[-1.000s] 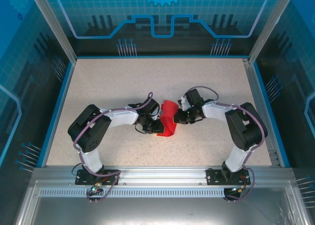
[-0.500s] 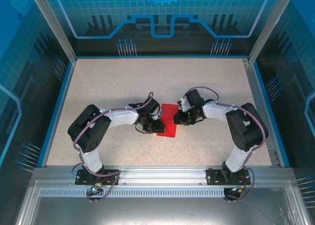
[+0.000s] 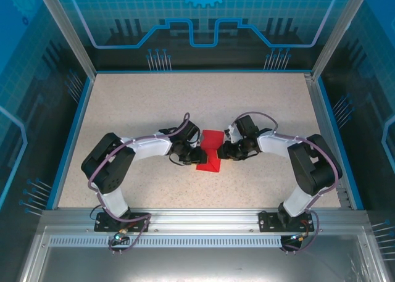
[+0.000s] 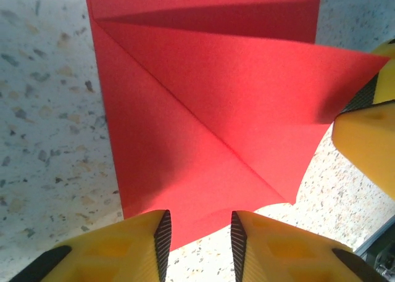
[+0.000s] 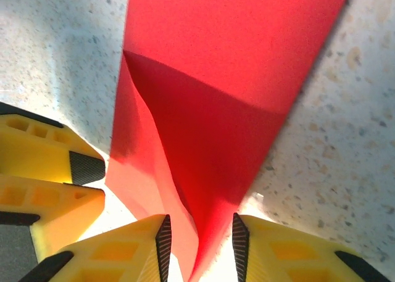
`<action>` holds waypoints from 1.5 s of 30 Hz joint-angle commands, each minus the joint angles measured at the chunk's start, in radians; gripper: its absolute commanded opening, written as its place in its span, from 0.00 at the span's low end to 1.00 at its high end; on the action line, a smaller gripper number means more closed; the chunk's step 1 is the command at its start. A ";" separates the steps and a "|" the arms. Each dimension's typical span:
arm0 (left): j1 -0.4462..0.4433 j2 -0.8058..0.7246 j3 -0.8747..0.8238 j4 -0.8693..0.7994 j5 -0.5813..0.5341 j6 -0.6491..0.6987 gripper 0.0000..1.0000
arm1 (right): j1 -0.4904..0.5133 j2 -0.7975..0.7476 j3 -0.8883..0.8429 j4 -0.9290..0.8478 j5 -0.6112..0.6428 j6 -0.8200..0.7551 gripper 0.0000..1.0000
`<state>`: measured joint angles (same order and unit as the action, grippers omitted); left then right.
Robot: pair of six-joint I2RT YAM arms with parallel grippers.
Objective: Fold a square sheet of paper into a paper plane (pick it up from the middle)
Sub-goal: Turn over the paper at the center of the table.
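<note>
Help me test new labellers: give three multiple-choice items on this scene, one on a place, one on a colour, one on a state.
1. Where does the square sheet of paper lie?
A) at the far left corner
B) mid-table, between the left gripper and the right gripper
C) at the near right corner

2. What colour are the gripper fingers?
A) yellow
B) blue
C) white

3. What state is the sheet in?
A) flat and uncreased
B) crumpled into a ball
C) folded, with diagonal creases

Answers:
1 B: the top view shows it between the two arms' tips.
2 A: both wrist views show yellow fingers with black pads.
3 C: the left wrist view shows a triangular flap folded over.
</note>
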<state>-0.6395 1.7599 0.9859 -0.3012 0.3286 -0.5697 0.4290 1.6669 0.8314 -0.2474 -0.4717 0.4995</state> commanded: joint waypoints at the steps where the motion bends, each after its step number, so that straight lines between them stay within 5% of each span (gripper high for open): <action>1: 0.020 -0.030 0.013 0.034 -0.009 -0.041 0.39 | -0.006 0.017 0.001 0.053 -0.048 0.021 0.35; 9: 0.051 -0.060 -0.045 0.110 0.027 -0.096 0.48 | 0.014 0.070 0.007 0.102 -0.082 0.034 0.33; 22: 0.085 -0.124 -0.149 0.299 0.088 -0.230 0.55 | 0.022 0.014 -0.006 0.158 -0.142 0.079 0.10; 45: 0.088 -0.179 -0.276 0.676 0.107 -0.540 0.56 | -0.033 -0.122 -0.047 0.307 -0.290 0.227 0.08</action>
<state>-0.5598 1.5921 0.7223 0.3206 0.4168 -1.0756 0.4164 1.5814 0.7982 0.0334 -0.7189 0.7040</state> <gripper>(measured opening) 0.561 0.079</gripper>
